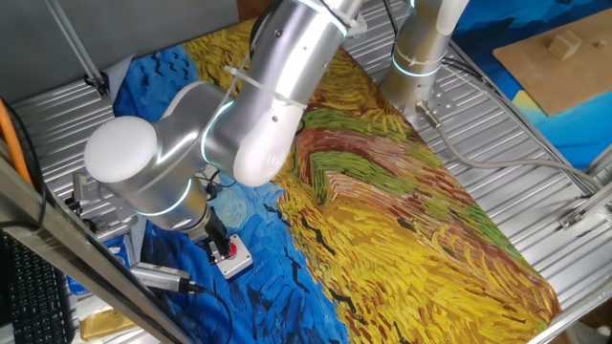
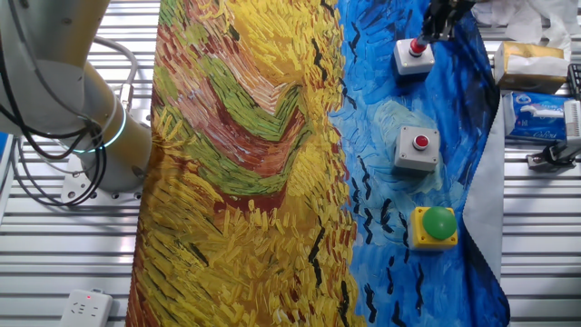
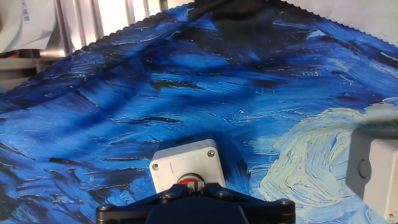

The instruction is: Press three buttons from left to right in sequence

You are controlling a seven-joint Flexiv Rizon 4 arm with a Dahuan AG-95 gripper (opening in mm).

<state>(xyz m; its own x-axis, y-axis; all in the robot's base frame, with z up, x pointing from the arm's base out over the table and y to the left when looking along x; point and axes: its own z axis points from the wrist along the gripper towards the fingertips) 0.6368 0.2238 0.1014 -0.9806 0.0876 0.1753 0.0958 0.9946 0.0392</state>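
- Locate the three buttons in the other fixed view. They lie in a column on the blue part of the painted cloth point(image 2: 272, 182): the green round cap on a yellow box point(image 2: 436, 225) nearest the camera, a red round cap on a grey-white box point(image 2: 418, 149) in the middle, and a second red cap on a white box point(image 2: 414, 54) at the far end.
- Note that the two-finger gripper point(image 2: 434, 34) stands directly over the far red button. In one fixed view the dark fingertips point(image 1: 218, 247) appear to touch, or sit just above, its red cap point(image 1: 229, 251).
- You can tell the finger state: the hand view shows the gripper's two fingers closed together at the red cap on the white box.
- Treat this as the press on one end button of the row.
- Watch for an off-centre push. The tip appears to sit towards one side of the cap, so it may slip onto the box lid and the button may not register.
- Expect the loose box to slide or tilt on the soft cloth if force arrives at an angle.
- Keep the bulky arm clear of the clutter at the table edge.
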